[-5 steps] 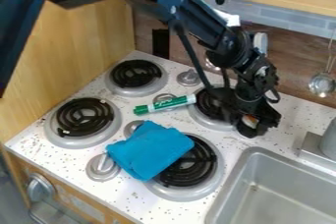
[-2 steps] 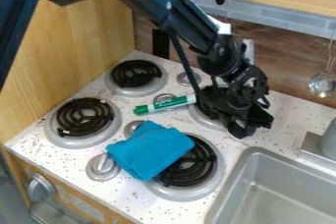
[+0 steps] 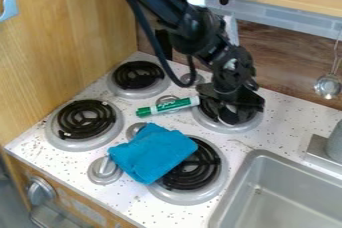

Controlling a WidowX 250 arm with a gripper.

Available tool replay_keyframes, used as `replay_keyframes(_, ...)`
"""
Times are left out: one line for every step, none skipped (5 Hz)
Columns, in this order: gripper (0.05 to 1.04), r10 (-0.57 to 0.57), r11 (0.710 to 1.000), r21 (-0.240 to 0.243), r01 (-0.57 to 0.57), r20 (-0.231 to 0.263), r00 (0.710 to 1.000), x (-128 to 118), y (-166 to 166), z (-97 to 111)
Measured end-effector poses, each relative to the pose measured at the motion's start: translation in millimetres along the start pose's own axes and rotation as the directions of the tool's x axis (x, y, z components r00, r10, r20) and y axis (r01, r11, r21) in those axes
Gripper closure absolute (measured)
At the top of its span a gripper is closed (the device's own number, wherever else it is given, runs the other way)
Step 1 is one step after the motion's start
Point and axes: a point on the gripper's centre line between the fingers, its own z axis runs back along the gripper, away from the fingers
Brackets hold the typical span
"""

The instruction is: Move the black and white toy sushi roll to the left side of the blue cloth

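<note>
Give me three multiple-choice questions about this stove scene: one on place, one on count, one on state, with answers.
1. The claw is:
A. over the sink
B. over a back burner
C. over the blue cloth

2. How many coil burners show?
A. Two
B. Three
C. Four

3. The marker is:
A. lying on its side
B. standing upright
C. snapped in two

Answers:
1. B: the burner's metal rim shows beneath it.
2. C: two front, two back.
3. A: its length rests along the stovetop.
</note>
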Motion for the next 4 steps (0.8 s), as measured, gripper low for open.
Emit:
replay_keyframes(0.487, 0.041, 0.999, 0.021, -0.043, 0.057, 0.997, 6.9, 23.0, 19.0)
replay_keyframes(0.487, 0.067, 0.996, 0.046, -0.072, 0.095, 0.993, 12.4, 38.7, 26.9)
replay_keyframes(0.487, 0.104, 0.991, 0.077, -0.112, 0.107, 0.989, 12.4, 63.0, 30.4)
replay_keyframes(0.487, 0.141, 0.983, 0.105, -0.153, 0.111, 0.984, 7.7, 96.5, 30.9)
